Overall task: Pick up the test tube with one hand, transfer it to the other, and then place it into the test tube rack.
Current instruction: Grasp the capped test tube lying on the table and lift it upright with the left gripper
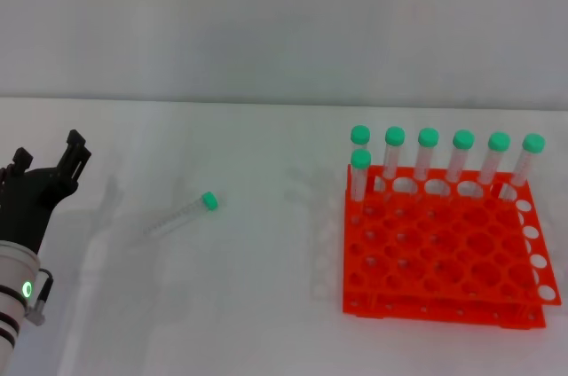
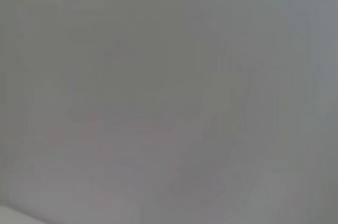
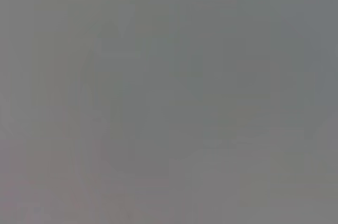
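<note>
A clear test tube with a green cap (image 1: 184,214) lies on its side on the white table, cap pointing to the far right. The orange-red test tube rack (image 1: 444,252) stands at the right, with several green-capped tubes upright in its back rows. My left gripper (image 1: 46,154), black on a white-and-silver arm with a green light, is at the far left, open and empty, well to the left of the lying tube. My right gripper is out of view. Both wrist views show only blank grey.
The white table (image 1: 248,305) runs back to a pale wall. Bare table surface lies between the lying tube and the rack, and in front of both.
</note>
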Robot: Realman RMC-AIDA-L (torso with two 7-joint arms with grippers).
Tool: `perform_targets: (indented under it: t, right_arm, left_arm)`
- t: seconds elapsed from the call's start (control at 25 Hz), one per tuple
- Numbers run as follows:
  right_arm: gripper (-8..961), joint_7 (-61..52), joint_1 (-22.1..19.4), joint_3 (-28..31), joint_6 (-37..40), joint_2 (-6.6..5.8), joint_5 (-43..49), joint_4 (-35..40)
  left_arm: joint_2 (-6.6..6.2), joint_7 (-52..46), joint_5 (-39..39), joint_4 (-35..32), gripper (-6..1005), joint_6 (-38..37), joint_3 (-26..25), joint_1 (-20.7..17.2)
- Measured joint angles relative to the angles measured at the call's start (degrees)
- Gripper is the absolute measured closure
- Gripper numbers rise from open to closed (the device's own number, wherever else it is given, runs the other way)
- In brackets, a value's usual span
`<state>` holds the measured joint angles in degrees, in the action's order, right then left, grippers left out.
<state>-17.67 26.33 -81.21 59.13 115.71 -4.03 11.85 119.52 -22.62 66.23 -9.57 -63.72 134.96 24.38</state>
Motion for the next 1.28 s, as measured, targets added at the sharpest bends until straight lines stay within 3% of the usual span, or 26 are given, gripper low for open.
perform_targets:
  t: [0.8, 1.04, 1.28]
  right_arm:
    - [97, 0.7, 0.7, 0.0, -3.1, 0.0, -1.3, -0.1]
    - [101, 0.7, 0.7, 0.0, -3.1, -0.16, -2.3, -0.6]
    - [105, 0.7, 1.0, 0.2, -3.0, -0.32, -2.4, -0.6]
  left_arm:
    - [-0.18, -0.2, -2.6, -0.4, 110, 0.8, 0.0, 1.6]
    - [-0.47, -4.7, -4.0, 0.1, 110, 0.9, 0.0, 1.6]
    - [-1.95, -15.0, -9.0, 3.3, 111, 0.9, 0.0, 2.3]
